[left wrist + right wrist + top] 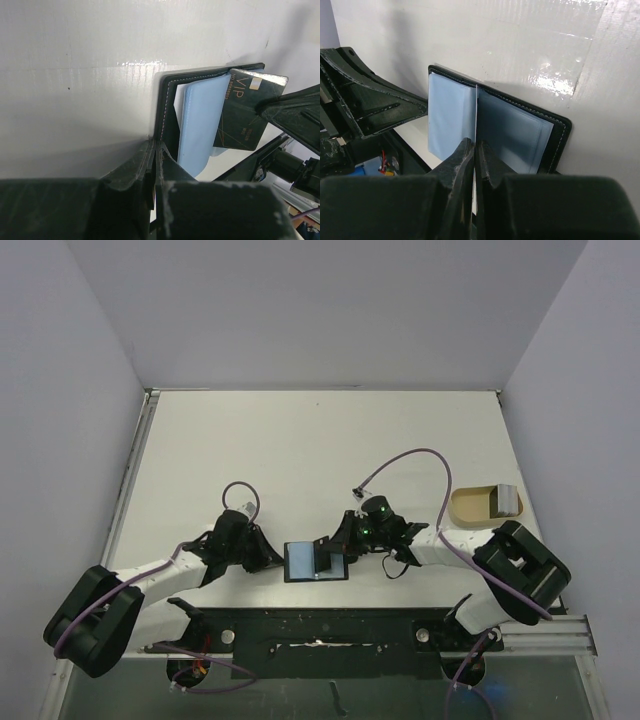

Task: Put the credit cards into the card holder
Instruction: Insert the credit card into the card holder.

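One credit card [242,117], dark and marked VIP, was pinched edge-on in the closed right gripper [476,147]. It hung over the pale blue inside of the open card holder [520,130], which lay just ahead of those fingertips. Whether its lower edge had entered a pocket could not be told, though it looked far from seated. The left gripper [154,150] was closed too, apparently clamping the holder's near edge at its tips. Well off to the right gripper's outer side, a tan tray [468,505] held what seemed another grey card [506,500], so most of the job remained.
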`<action>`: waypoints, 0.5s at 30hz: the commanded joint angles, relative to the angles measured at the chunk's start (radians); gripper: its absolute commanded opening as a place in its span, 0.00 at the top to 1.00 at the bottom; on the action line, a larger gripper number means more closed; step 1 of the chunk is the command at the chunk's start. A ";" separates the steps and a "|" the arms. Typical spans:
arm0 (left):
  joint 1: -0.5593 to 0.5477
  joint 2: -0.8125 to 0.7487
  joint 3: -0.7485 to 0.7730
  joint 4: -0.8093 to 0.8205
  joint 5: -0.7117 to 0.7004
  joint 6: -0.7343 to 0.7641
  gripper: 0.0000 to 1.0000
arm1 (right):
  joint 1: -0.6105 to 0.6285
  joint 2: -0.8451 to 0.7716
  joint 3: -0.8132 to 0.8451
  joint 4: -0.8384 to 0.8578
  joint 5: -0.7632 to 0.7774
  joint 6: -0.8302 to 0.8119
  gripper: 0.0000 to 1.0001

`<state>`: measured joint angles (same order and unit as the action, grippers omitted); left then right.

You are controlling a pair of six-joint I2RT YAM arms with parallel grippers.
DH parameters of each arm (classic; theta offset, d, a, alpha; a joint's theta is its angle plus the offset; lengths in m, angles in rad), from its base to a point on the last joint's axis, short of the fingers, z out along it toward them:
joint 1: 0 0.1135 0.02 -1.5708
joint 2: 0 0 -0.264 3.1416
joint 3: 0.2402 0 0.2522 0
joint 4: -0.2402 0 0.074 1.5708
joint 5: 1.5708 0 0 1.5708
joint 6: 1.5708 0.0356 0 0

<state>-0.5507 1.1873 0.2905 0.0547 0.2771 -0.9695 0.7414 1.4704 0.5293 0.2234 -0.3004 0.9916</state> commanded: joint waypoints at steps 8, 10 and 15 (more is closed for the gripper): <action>-0.007 -0.011 -0.005 0.053 0.000 -0.012 1.00 | 0.004 0.038 -0.019 0.144 -0.050 0.036 0.96; -0.008 -0.011 -0.005 0.051 0.001 -0.013 1.00 | 0.004 0.036 -0.023 0.161 -0.060 0.045 0.97; -0.009 -0.011 -0.007 0.051 -0.002 -0.018 1.00 | 0.003 0.045 -0.022 0.169 -0.068 0.055 0.97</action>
<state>-0.5507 1.1870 0.2859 0.0624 0.2768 -0.9844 0.7395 1.5028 0.5098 0.3214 -0.3359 1.0294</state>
